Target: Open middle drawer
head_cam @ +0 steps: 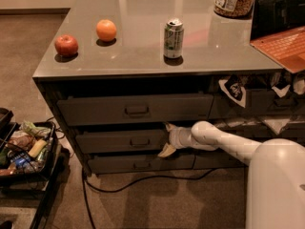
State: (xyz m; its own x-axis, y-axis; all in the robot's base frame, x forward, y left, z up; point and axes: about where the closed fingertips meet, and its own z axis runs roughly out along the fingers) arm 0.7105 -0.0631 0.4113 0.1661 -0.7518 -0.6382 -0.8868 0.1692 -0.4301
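The arm (224, 142) stretches low and leftward, its tool (167, 138) with two fingers (167, 150) spread apart vertically.
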